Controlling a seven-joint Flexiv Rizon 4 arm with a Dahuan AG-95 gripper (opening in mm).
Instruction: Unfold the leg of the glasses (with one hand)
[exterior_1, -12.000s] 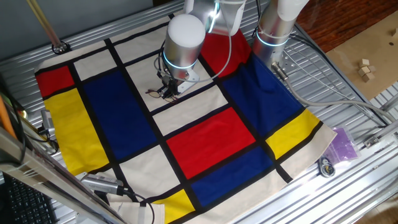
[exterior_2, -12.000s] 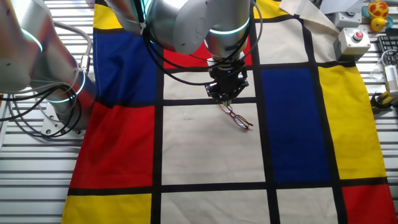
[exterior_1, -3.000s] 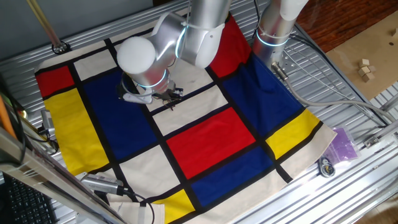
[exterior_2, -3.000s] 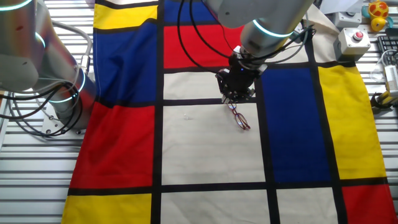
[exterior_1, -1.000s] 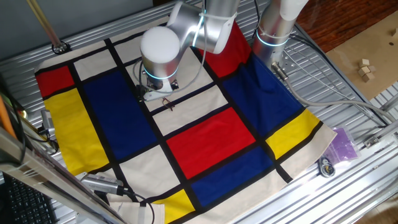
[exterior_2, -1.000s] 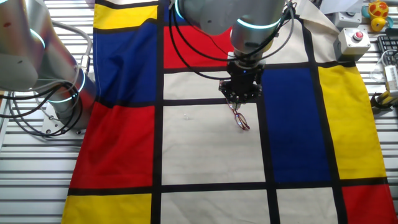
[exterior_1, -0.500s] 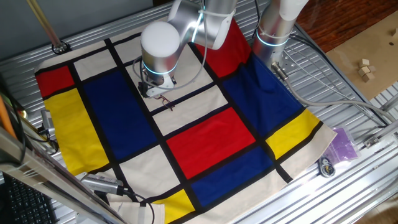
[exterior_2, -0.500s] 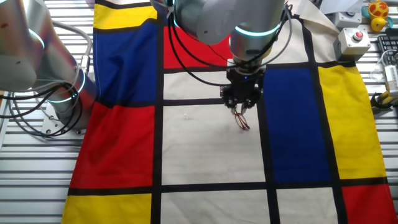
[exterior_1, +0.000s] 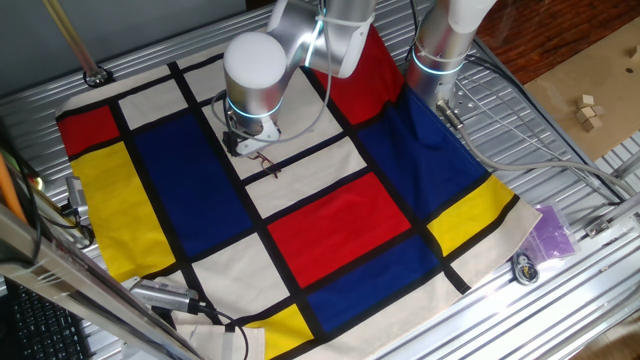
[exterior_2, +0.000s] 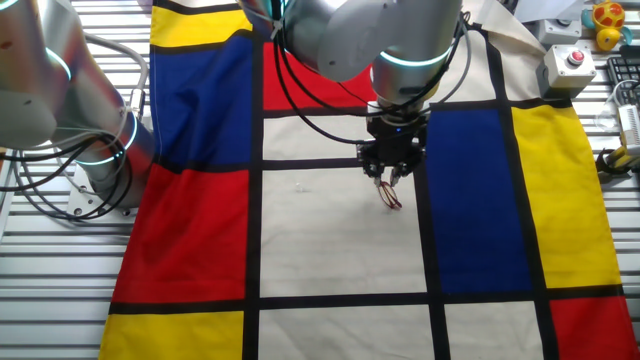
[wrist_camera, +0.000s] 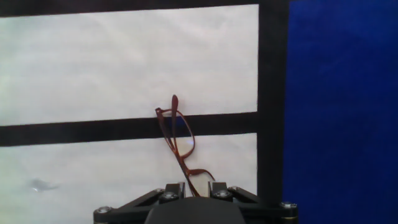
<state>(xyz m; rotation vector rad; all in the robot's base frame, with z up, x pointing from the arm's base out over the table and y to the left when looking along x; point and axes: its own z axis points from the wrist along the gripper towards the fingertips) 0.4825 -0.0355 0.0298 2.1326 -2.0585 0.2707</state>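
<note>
Compared with 1 second ago, my wrist has turned a little more and my gripper (exterior_2: 386, 178) has shifted slightly toward 3 o'clock in the other fixed view, so the glasses (wrist_camera: 182, 144) now hang more directly under my fingers. I judge this means the turning that opens the leg (wrist_camera: 178, 134) is going on or almost done, but I cannot confirm that the leg is fully open. In the hand view my fingers stand narrow and close together around the near end of the glasses, so I think I am holding them there. The glasses are thin, reddish-brown wire with clear lenses, reaching toward 12 o'clock across a black stripe of the cloth (exterior_2: 330, 240), over its white squares.
</note>
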